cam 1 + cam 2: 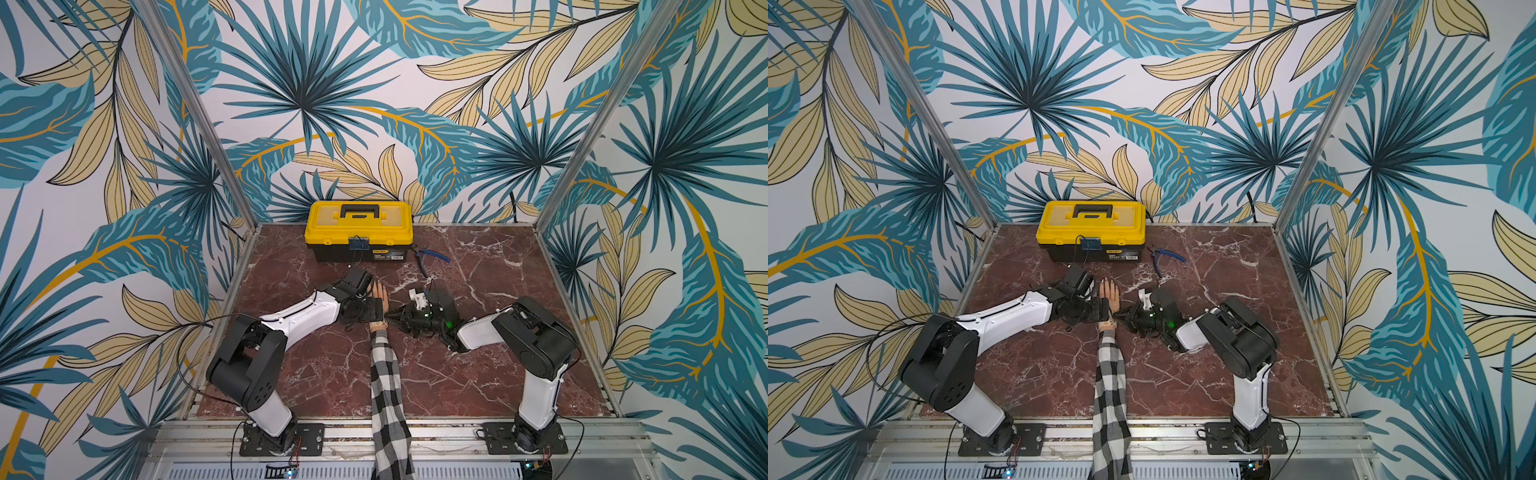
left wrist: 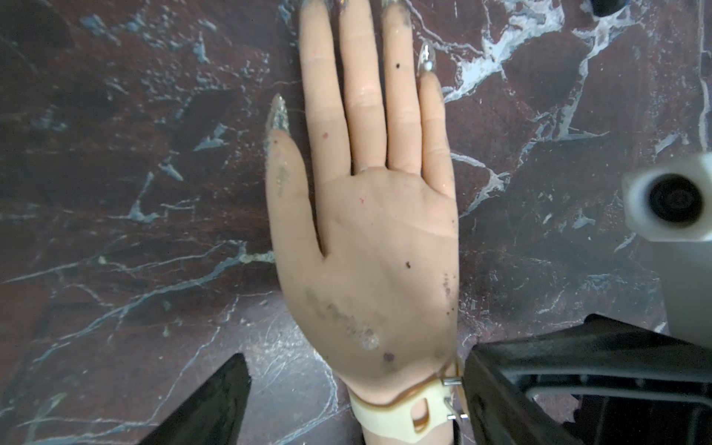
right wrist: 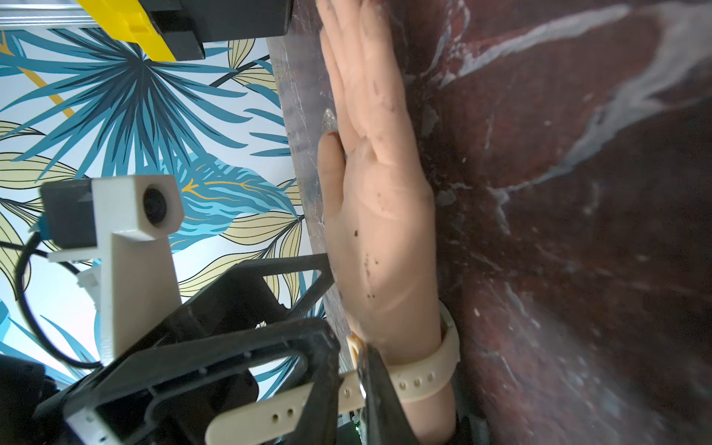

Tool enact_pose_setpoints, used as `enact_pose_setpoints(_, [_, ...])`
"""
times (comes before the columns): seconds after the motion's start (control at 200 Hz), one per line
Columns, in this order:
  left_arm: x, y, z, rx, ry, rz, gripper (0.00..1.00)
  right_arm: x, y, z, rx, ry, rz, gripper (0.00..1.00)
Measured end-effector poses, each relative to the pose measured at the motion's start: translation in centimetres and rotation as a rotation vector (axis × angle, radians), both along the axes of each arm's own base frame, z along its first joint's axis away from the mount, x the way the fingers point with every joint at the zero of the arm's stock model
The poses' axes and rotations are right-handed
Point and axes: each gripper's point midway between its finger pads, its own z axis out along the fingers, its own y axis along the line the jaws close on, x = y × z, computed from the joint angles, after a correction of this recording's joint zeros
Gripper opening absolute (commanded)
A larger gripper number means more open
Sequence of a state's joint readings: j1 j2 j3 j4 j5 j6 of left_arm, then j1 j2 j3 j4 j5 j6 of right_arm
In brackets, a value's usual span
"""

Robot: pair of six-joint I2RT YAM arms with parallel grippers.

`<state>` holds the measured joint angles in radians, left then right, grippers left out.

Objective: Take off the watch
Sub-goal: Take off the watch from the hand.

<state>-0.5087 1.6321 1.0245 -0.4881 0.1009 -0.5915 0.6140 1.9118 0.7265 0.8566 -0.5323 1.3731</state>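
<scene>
Right claw point(image 3: 348, 345) clenched on the watch point(image 3: 422, 379) strap's free end; left claw point(image 2: 356, 354) released, the hand point(image 2: 370, 250) wrist between its jaws.

Right end effector point(image 3: 350, 385) straddles the loose strap of the watch point(image 3: 418, 379) beside mannequin hand point(image 3: 381, 231).

The watch point(image 2: 400, 412) sits on the mannequin wrist point(image 3: 427, 408), toolbox point(image 1: 359, 226) and pliers point(image 1: 432, 257) behind.

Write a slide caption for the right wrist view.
Right gripper pinches the loose tail of the cream watch strap around the wrist of a mannequin hand lying on the marble table.
</scene>
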Motion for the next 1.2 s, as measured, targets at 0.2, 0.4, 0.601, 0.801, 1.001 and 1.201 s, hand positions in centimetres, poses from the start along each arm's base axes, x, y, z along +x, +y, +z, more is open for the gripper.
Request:
enact_pose_setpoints(0.2, [0.0,0.0,0.0,0.0,0.0,0.0,0.89,-0.1,0.0,-0.3,-0.004,0.004,0.001,0.15])
enact_pose_setpoints(0.4, [0.0,0.0,0.1,-0.001,-0.003,0.0,0.89,-0.2,0.0,-0.5,-0.01,-0.002,0.005,0.14])
enact_pose_setpoints(0.601, [0.0,0.0,0.2,-0.003,-0.005,0.0,0.89,-0.3,0.1,-0.8,-0.015,-0.005,0.011,0.08])
enact_pose_setpoints(0.801, [0.0,0.0,0.3,-0.004,-0.007,0.0,0.89,-0.4,0.4,-0.7,-0.004,-0.005,0.018,0.0])
enact_pose_setpoints(1.001, [0.1,0.1,0.7,-0.009,-0.016,0.003,0.89,-0.6,0.6,-0.3,0.004,-0.001,0.029,0.0])
enact_pose_setpoints(1.201, [0.1,0.5,0.8,-0.01,-0.019,0.013,0.89,-0.5,0.9,0.8,0.012,-0.01,0.035,0.0])
